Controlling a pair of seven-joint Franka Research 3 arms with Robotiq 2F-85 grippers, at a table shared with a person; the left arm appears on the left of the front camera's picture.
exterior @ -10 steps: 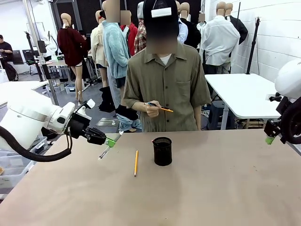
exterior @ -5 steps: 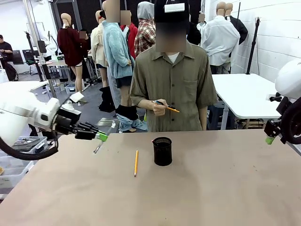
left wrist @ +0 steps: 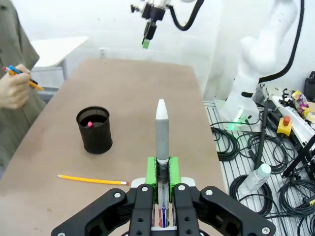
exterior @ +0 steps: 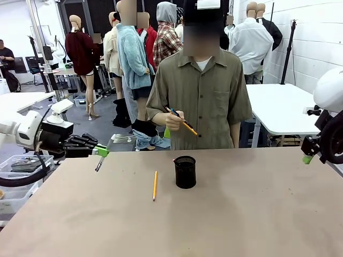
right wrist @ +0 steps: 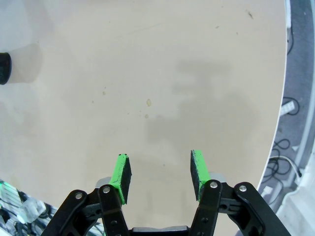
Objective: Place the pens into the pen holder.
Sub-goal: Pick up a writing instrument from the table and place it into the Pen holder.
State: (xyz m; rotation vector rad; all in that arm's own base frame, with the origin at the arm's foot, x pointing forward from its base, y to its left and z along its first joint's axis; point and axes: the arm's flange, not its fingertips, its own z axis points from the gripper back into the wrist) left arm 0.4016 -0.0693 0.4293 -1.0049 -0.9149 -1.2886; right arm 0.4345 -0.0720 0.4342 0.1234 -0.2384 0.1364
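Observation:
My left gripper (exterior: pixel 102 153) hangs over the table's left edge, shut on a grey pen with a white tip (exterior: pixel 98 164). In the left wrist view that pen (left wrist: pixel 161 129) sticks straight out from between the green pads (left wrist: pixel 152 171). The black mesh pen holder (exterior: pixel 185 172) stands mid-table, and a red-ended stick (left wrist: pixel 89 124) shows inside it. To its left a yellow pencil (exterior: pixel 155 185) lies flat on the table. Another orange pencil (exterior: pixel 183 121) is in the person's hand (exterior: pixel 174 120). At the right edge my right gripper (exterior: pixel 307 158) is open and holds nothing (right wrist: pixel 160 172).
The person stands at the far side behind the holder. The brown table (exterior: pixel 241 214) has wide bare room in front and to the right. Cables and a bottle (left wrist: pixel 258 176) lie on the floor beside the table. A white table (exterior: pixel 273 104) stands at the back right.
My left arm has drawn back to the left with the grey pen, away from the holder. The person's hand has tilted its pencil steeper. The right arm has not moved.

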